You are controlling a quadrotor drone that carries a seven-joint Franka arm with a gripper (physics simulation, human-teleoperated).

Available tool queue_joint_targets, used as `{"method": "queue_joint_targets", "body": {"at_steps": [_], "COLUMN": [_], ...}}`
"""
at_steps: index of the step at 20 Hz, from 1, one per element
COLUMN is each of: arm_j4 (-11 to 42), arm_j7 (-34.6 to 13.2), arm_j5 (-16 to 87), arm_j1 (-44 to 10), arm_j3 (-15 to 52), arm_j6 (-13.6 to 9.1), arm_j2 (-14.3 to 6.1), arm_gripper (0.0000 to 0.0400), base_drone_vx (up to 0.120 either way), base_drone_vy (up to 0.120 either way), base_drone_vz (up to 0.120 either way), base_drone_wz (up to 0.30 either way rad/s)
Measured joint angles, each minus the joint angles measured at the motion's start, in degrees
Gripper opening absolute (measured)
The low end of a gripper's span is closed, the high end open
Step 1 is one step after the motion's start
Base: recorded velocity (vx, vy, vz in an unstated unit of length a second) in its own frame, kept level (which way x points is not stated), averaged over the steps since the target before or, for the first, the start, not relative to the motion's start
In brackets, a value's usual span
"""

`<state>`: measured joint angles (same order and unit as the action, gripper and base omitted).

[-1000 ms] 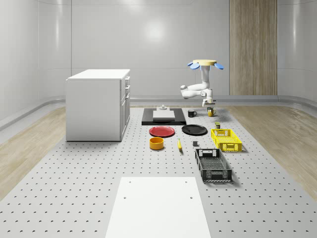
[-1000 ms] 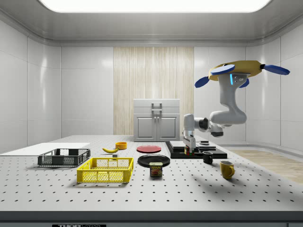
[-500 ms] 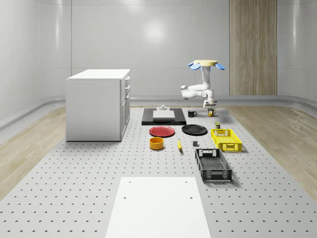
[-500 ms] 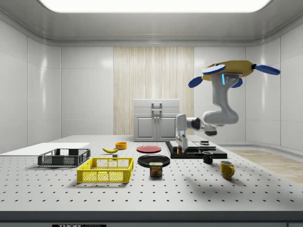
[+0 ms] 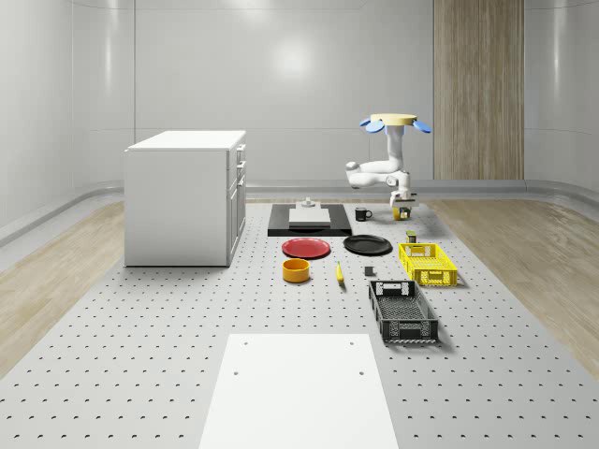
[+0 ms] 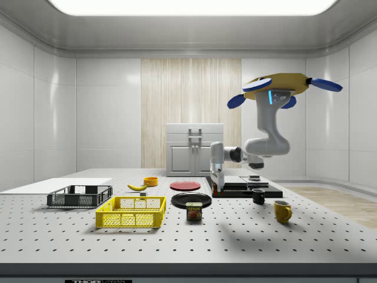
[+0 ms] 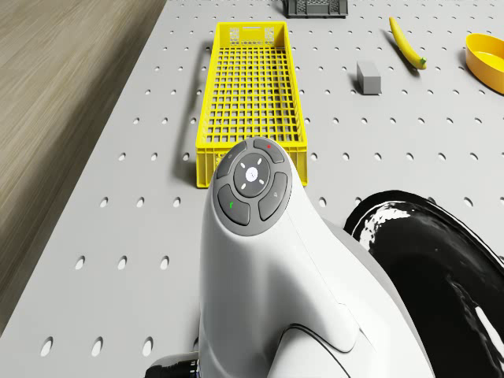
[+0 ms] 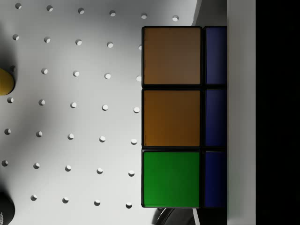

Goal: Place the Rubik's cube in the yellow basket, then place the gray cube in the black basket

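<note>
Overhead, the drone [image 6: 275,86] hovers, jaws pinching the Rubik's cube [image 8: 172,117] above the tabletop.

On the perforated gray tabletop [image 5: 140,355] stand a white cabinet [image 5: 185,197], a red plate [image 5: 306,248], a glossy black plate [image 5: 367,245], an orange bowl [image 5: 296,270] and a yellow banana [image 5: 339,273].

Evenly and brightly lit from a long white ceiling light panel [image 6: 191,6], glare blooming on the glossy pale back wall [image 5: 292,61]. Soft shadows pooled on the perforated grey table [image 6: 247,227] beneath the hovering drone. Crisp throughout, without blur or edge distortion.
</note>
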<state>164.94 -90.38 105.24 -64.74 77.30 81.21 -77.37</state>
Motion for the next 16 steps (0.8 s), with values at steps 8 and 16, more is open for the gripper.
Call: {"method": "queue_joint_targets", "body": {"at_steps": [8, 16], "arm_j4": [-0.1, -0.1], "arm_j7": [-0.2, -0.5], "arm_j5": [-0.5, -0.9], "arm_j1": [-0.3, -0.5], "arm_j3": [0.2, 0.4], "arm_j6": [1.0, 1.9], "arm_j2": [-1.0, -2.0], "arm_gripper": [0.0287, 0.0287], "base_drone_vx": [0.12, 0.12], "base_drone_vy": [0.0, 0.0], "base_drone_vz": [0.0, 0.0], "base_drone_wz": [0.0, 0.0]}}
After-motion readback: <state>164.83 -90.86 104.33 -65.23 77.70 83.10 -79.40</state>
